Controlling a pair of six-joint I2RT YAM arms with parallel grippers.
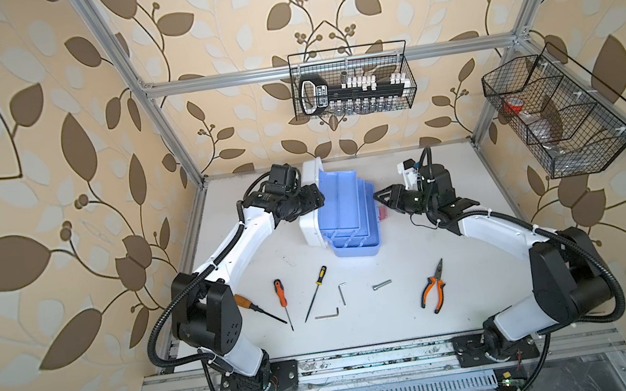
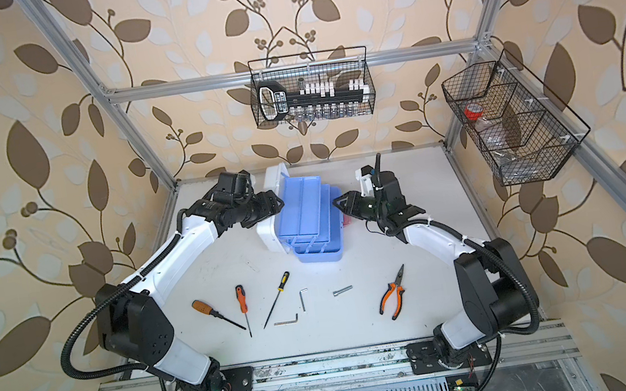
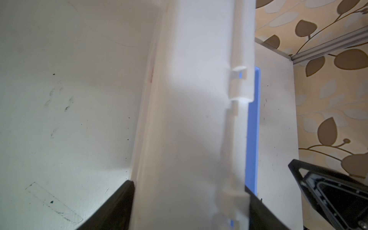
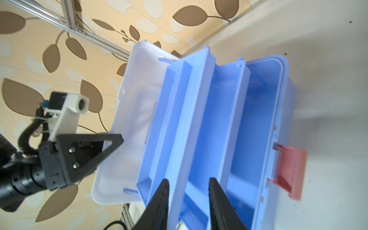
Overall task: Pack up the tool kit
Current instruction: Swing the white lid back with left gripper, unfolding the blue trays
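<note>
You have the tool kit (image 2: 309, 222) open at the far middle of the table (image 2: 364, 327), with its white lid (image 2: 267, 235) raised. Your left gripper (image 2: 278, 206) is at the lid and your right gripper (image 2: 337, 202) is at the opposite blue edge. Screwdrivers (image 2: 241, 299), hex keys (image 2: 303, 299), bolt (image 2: 343, 291) and pliers (image 2: 393, 296) lie loose nearer the front.
</note>
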